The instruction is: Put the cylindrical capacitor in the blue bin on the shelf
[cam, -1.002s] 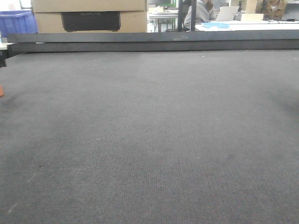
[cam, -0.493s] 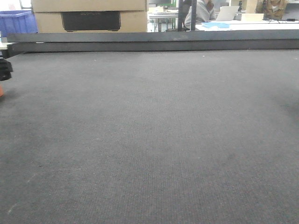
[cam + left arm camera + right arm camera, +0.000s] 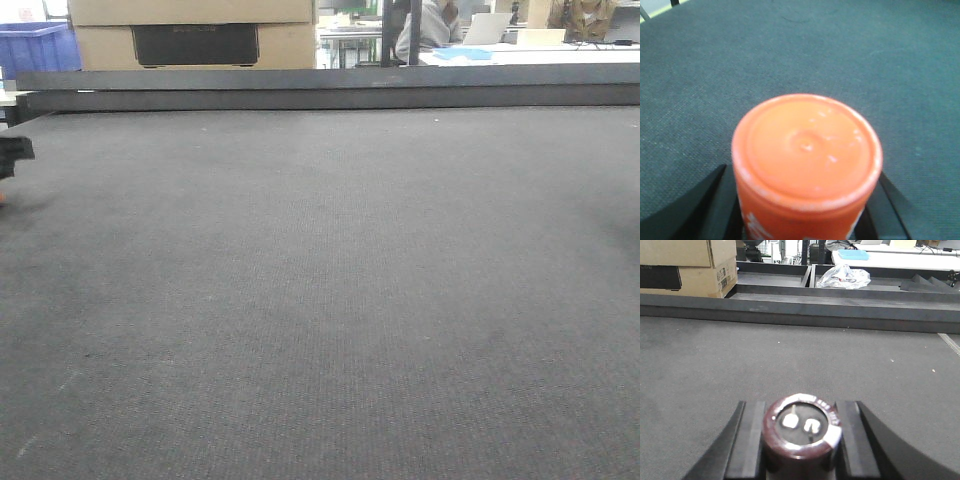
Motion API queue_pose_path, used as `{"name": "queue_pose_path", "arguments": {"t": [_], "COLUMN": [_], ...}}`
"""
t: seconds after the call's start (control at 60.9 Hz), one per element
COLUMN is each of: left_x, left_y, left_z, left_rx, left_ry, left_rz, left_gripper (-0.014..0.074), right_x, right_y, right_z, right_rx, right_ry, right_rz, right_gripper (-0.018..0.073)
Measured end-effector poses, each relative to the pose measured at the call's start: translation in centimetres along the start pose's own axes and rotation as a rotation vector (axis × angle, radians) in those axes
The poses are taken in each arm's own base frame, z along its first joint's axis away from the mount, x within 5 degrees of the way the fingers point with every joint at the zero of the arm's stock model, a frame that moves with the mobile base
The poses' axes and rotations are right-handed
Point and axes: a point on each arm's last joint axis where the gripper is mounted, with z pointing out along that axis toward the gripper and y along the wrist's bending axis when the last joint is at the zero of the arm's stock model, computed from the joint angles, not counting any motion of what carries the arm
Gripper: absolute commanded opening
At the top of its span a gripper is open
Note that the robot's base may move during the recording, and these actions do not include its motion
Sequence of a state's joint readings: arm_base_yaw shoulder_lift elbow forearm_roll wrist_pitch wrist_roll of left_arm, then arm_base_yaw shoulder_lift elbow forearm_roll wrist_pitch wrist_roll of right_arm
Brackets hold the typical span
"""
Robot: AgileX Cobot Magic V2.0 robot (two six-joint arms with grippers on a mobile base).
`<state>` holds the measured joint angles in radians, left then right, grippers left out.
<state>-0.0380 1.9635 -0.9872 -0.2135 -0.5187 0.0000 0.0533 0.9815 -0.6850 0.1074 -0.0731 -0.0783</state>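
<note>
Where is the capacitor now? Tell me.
In the right wrist view, low at centre: the capacitor sits between the fingers of the right gripper, above the dark mat.

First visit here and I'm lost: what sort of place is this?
Likely a lab or workshop inside a shared office: a dark felt-covered worktable, stacked cardboard boxes and a blue bin behind it, and a person at a desk beyond.

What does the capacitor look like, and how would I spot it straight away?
Start with the wide dark grey mat. Above it, the right gripper clasps the cylindrical capacitor: a stubby maroon cylinder with a silvery rim and two pale studs on top. The orange cylinder, seen from the left wrist, is bright and plain-topped instead.
</note>
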Motion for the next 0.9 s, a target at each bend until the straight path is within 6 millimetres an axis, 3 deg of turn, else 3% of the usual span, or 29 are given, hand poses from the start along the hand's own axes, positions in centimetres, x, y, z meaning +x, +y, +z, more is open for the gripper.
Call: {"name": "queue_pose_path", "arguments": {"t": [0.312,0.542,0.755,0.903], "left_x": [-6.8,-10.4,-12.6,-13.3], "left_y": [-1.6,-3.9,-5.5,-4.9], "left_z": [-6.4,-13.3,-19.9,-24.1], "left_rx": [0.086,0.16,0.228,0.237], "left_ry": [0.077,0.118,0.093,0.109], "left_rz": [0.09,0.24,0.311,0.299], "left_gripper": [-0.0111,-0.0111,-0.0111,-0.0111], "right_x": [1.2,2.1,-0.4,-1.7], "right_y": [0.1,0.2,0.5,0.6], "right_z": [-0.1,-0.4,-1.4,-4.0], "right_rx": [-0.01,-0.024,-0.045,-0.057], "right_ry": [0.132,0.281,0.352,0.317], "right_rz": [0.0,0.0,0.001,0.001], "right_gripper": [-0.0042,-0.0042,-0.0042,-0.0042]}}
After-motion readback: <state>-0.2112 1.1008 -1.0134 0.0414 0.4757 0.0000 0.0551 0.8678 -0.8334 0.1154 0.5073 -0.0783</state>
